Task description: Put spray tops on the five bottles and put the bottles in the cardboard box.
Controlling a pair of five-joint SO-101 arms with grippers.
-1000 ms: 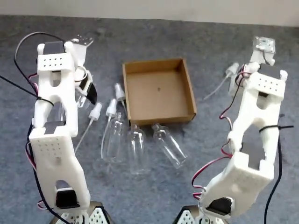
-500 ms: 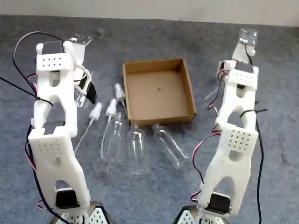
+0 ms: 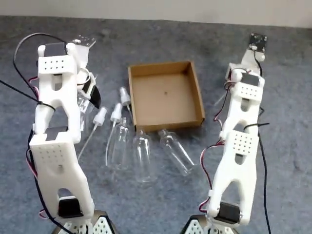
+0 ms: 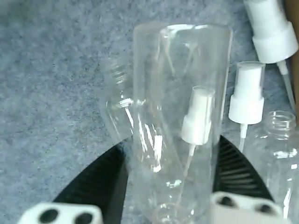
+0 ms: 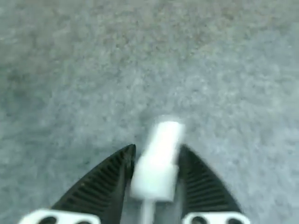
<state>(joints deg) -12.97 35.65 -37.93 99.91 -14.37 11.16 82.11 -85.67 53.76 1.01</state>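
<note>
My left gripper (image 4: 172, 142) is shut on a clear, capless bottle (image 4: 180, 84), held just above the carpet at the left of the table (image 3: 90, 97). A second clear bottle (image 4: 114, 100) lies behind it. Three white spray tops (image 3: 116, 112) lie between that gripper and the cardboard box (image 3: 165, 95). Three more clear bottles (image 3: 141, 153) lie in front of the box. To the right of the box, my right gripper (image 5: 156, 149) is closing on a white spray top (image 5: 159, 163) close over the carpet (image 3: 233, 75).
The open cardboard box stands in the middle with nothing in it. Grey carpet (image 3: 282, 146) covers the table. Both white arms stretch up the left and right sides, with cables hanging beside them.
The right arm has swung in toward the box and straightened, reaching down to the spray top. The left arm has kept still with its bottle.
</note>
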